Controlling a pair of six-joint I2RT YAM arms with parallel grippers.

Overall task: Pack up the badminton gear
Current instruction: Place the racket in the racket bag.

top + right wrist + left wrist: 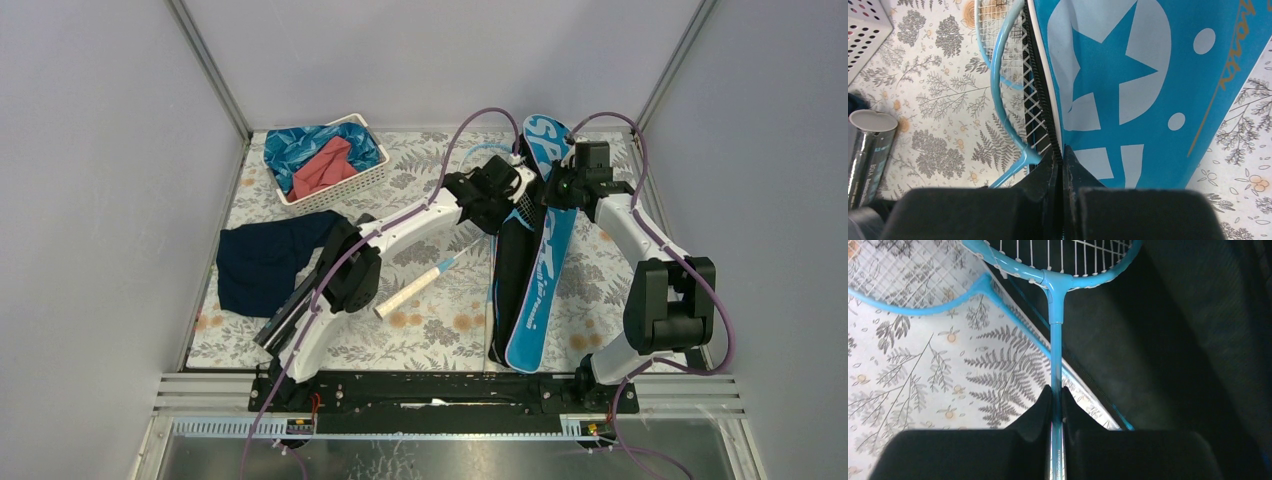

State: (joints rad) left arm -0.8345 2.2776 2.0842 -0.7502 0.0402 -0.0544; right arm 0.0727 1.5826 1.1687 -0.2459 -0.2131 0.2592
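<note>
**Racket Into Bag: Shaft-to-Opening Alignment**

We take the bag [540,260] as the reference. Its long axis runs from the near edge of the table to the far edge. The blue flap is turned over to the right, and the black lining [508,270] is exposed along the bag's left side.

The first racket [1055,325] sits at the left of the bag, toward its far end. Its head is over the black lining. Its white handle [408,292] points away to the left of the bag and toward the near edge, so its long axis crosses the bag's axis at a slant.

The second racket [995,90] lies on the table just beside the bag's zip edge; we cannot tell whether the two touch. The tube [868,160] lies further out from the bag on that side. No shuttlecock shows in any view.

The left gripper [1056,400] has its jaws closed on the thin shaft of the first racket. The shaft runs straight ahead from between the fingers, head forward. The right gripper [1062,162], at the bag's far end, has its jaws pinched almost together on the flap's zip edge.

We judge that the coming move turns on that slant. The left arm alone carries the racket, so it must swing the handle toward the bag until both axes agree, then lower it. Meanwhile the right arm holds the flap clear.
</note>
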